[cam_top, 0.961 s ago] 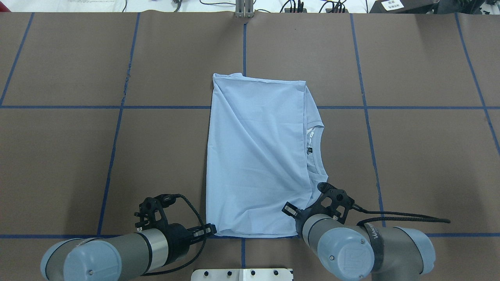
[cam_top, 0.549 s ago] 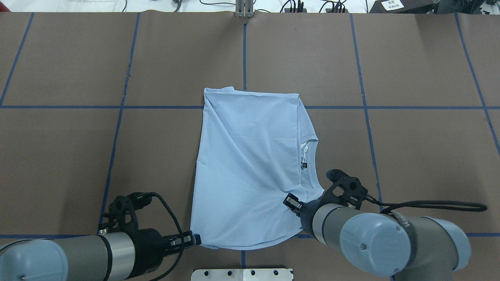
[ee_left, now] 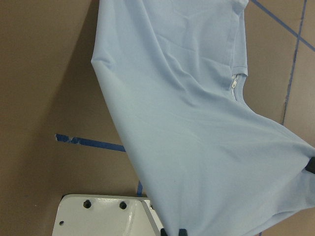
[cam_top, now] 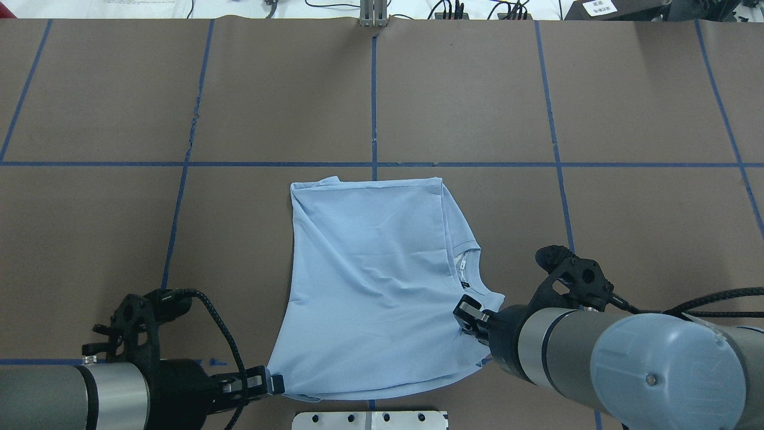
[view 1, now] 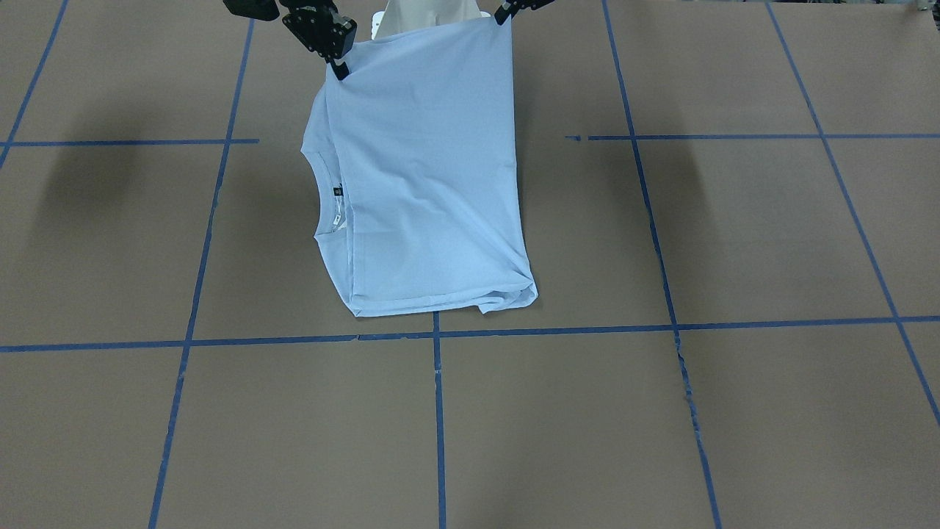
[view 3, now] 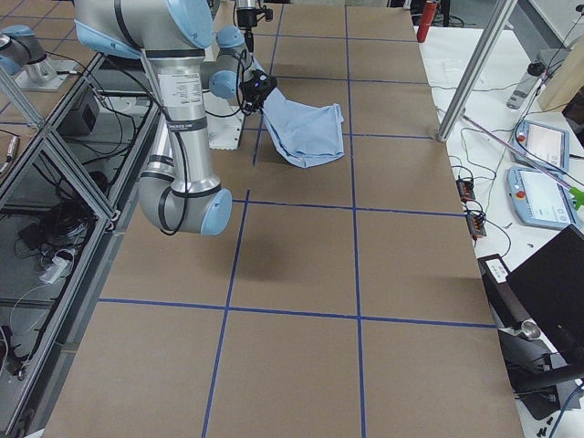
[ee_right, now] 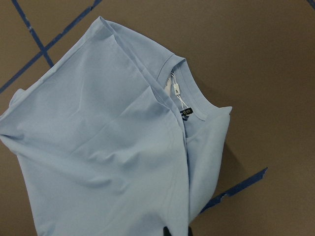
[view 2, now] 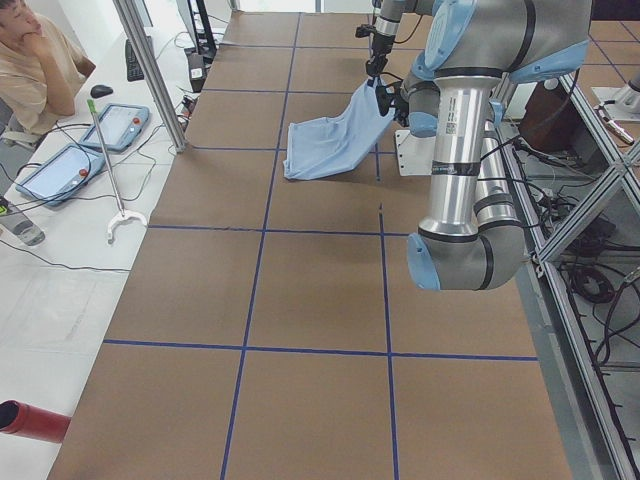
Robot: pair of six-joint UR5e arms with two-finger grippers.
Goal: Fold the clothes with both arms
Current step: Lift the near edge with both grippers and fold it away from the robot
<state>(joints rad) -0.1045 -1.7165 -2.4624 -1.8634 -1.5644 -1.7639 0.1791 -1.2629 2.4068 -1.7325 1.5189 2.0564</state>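
Dragged nearer, the light blue short-sleeved T-shirt [cam_top: 370, 280] — black left gripper [cam_top: 277, 383] and right gripper [cam_top: 464, 311] pinch its near corners.

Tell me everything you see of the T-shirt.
The T-shirt is light blue, thin, softly creased, folded into a rough rectangle. Its collar and dark neck label show on the robot's right side. The left gripper and right gripper each pinch a near corner, raised; the far end rests on the brown table.
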